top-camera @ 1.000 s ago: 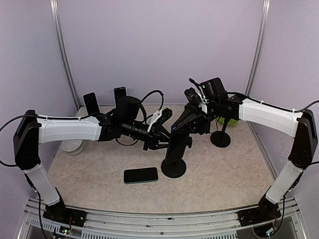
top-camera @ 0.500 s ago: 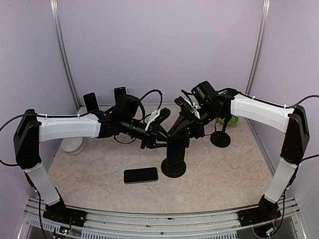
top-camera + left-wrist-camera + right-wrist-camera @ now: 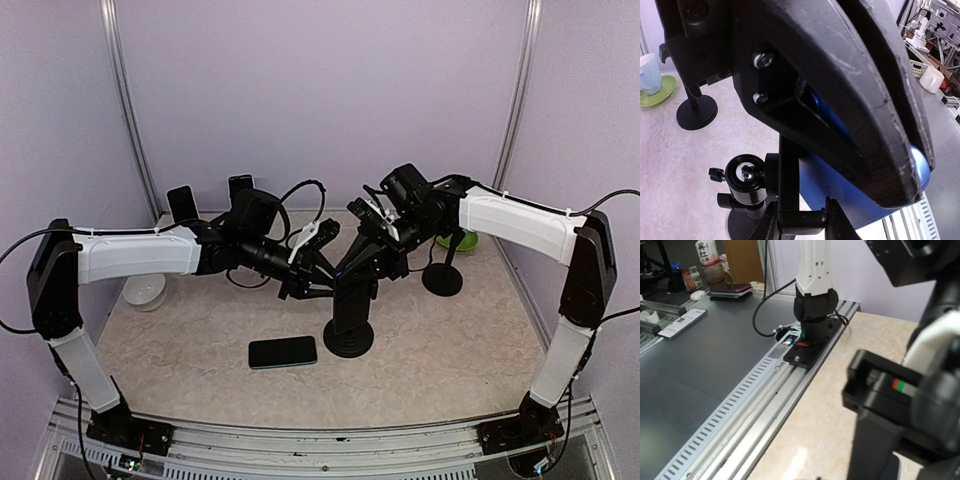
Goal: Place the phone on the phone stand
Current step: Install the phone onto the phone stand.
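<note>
The black phone stand [image 3: 350,310] rises from a round base at mid-table. The phone [image 3: 283,352], dark with a teal edge, lies flat on the table in front of it, and neither gripper touches it. My left gripper [image 3: 318,272] reaches the stand's head from the left. In the left wrist view its gripper [image 3: 802,215] is shut on a black bracket of the stand, beside the ball joint [image 3: 745,172]. A blue surface [image 3: 850,195] shows behind; I cannot tell what it is. My right gripper [image 3: 378,245] presses at the stand's head from the right, shut; its view shows mostly the front rail, an arm's base and the table.
A second, smaller stand with a round base [image 3: 442,278] stands at the right, with a mug on a green saucer [image 3: 455,240] behind it. Two dark upright devices [image 3: 183,207] stand at the back left, near a white dish [image 3: 147,292]. The left arm's base [image 3: 812,325] sits on the front rail.
The right arm has swung left and down, closer against the stand's head. The left gripper has kept its hold and shifted slightly. The phone has not moved.
</note>
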Motion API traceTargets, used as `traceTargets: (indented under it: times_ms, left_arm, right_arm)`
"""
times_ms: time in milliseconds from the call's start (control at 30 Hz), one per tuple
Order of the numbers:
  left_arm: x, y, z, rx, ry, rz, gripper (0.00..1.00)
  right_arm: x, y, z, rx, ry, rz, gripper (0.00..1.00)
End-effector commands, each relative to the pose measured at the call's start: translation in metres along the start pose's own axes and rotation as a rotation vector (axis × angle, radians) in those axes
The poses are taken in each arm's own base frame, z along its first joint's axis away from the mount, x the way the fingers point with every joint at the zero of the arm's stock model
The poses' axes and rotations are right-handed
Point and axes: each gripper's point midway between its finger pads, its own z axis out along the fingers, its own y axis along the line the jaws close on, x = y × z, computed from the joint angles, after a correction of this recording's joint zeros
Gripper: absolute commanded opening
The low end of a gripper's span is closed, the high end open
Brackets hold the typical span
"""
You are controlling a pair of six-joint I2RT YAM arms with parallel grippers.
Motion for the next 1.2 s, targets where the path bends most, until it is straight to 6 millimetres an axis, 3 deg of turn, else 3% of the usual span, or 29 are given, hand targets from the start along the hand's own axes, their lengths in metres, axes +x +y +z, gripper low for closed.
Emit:
traceTargets:
  times_ms: [0, 300, 600, 933, 1167]
  left_arm:
    - [-0.01, -0.013, -0.007, 0.067, -0.004, 0.04, 0.0]
    - [-0.009, -0.004, -0.013, 0.031, -0.002, 0.003, 0.0]
    - [-0.007, -0.012, -0.022, 0.018, -0.028, -0.009, 0.0]
    - [0.005, -0.015, -0.024, 0.002, 0.005, -0.029, 0.0]
    - [0.009, -0.013, -0.022, 0.002, 0.021, -0.039, 0.0]
  right_arm:
    - [-0.016, 0.004, -0.002, -0.049, -0.055, -0.064, 0.0]
    - [0.005, -0.002, -0.007, -0.003, -0.012, 0.034, 0.0]
    - [0.019, -0.012, -0.024, 0.133, 0.054, 0.084, 0.0]
    - [0.014, -0.019, -0.034, 0.188, 0.064, 0.085, 0.0]
    - [-0.02, -0.004, -0.041, 0.136, -0.043, -0.005, 0.0]
